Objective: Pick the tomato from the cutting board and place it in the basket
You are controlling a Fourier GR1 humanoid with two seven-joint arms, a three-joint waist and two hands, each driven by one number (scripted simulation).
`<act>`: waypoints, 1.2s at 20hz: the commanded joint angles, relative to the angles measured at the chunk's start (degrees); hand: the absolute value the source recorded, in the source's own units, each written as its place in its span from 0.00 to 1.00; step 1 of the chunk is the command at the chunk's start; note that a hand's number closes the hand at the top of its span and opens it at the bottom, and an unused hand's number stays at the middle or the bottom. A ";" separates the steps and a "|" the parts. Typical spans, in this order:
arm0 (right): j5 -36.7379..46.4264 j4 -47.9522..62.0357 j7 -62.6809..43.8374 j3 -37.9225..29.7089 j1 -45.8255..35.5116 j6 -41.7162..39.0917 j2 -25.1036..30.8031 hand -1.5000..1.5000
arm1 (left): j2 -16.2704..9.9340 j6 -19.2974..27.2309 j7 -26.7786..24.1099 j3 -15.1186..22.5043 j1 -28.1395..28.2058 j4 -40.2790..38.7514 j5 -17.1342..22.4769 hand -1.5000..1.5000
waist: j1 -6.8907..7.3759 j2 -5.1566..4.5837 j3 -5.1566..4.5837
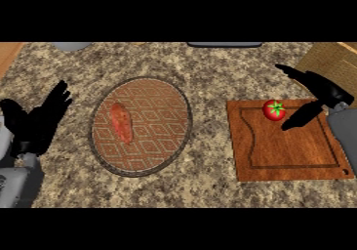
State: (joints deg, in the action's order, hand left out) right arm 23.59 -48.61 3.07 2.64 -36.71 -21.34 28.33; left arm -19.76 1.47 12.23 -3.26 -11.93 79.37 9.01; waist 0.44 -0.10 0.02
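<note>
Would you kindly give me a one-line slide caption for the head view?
Open right hand beside the tomato on the cutting board; patterned mat holds an orange vegetable; left hand rests open.

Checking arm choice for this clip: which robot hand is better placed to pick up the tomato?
The right robot hand: it is open beside the tomato on the cutting board; the left robot hand rests across the counter.

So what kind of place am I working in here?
Most likely a kitchen counter: a speckled stone worktop, a wooden cutting board with a tomato on it, and a woven basket beside it.
</note>
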 commanded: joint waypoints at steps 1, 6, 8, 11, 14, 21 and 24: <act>1.31 0.29 1.13 -1.64 -1.03 -0.46 -0.63 0.00 | 1.54 1.08 1.93 0.45 3.11 4.79 -2.00 0.50 | -0.01 0.10 -0.01; 1.62 5.64 8.19 -3.63 -1.07 -3.36 2.12 0.00 | -0.09 -2.45 0.92 -2.80 0.10 0.94 -0.23 0.50 | 0.01 0.02 0.00; 0.00 1.00 6.57 -3.81 1.69 -4.71 0.65 0.00 | -1.33 -5.04 -1.63 -3.98 -1.17 -3.89 -0.14 0.50 | -0.43 0.05 -0.03; 1.74 -1.24 6.67 -3.80 3.60 -3.74 -0.90 0.00 | 2.08 -2.25 0.28 -2.56 -1.74 -2.00 -2.52 0.50 | -0.37 0.09 -0.02; 0.96 -6.84 3.76 -4.11 5.06 -6.67 -1.10 0.00 | 3.12 -1.53 1.73 -2.30 1.52 2.88 -3.03 0.50 | -0.38 0.16 -0.02; 8.84 -0.29 7.23 -2.62 4.91 2.15 -3.61 0.00 | 2.34 -4.16 -2.10 -4.46 -0.01 -2.22 -3.77 0.50 | -0.19 0.03 -0.01; 10.15 0.39 4.96 -2.02 3.76 2.25 -5.64 0.00 | 4.05 -2.84 -0.08 -3.09 2.68 3.66 -4.65 0.50 | -0.04 0.08 -0.01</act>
State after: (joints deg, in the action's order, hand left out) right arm 31.35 -49.16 8.78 -0.13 -32.79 -21.28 24.95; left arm -17.25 -2.18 12.39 -7.19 -11.15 80.12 5.71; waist 0.30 -0.04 0.00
